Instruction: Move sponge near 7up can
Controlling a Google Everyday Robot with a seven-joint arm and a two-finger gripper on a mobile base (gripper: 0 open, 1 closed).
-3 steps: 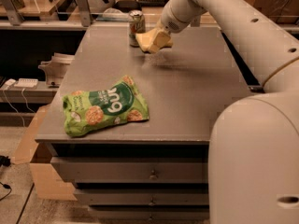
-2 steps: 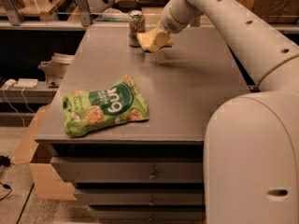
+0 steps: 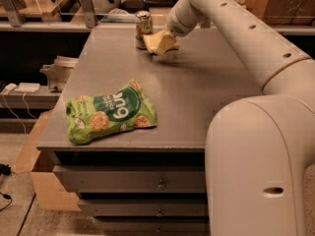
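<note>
The 7up can stands upright at the far end of the grey table. My gripper reaches in from the right on the long white arm and is shut on the pale yellow sponge. The sponge hangs tilted just above the table top, right next to the can's right side and almost touching it. Its shadow falls on the table just beneath it.
A green snack bag lies near the table's front left edge. Drawers run under the table front. Shelving and clutter stand behind the table. A cardboard box sits on the floor at the left. My white base fills the right foreground.
My gripper has carried the sponge slightly left, closer to the can. The can and the snack bag have not moved.
</note>
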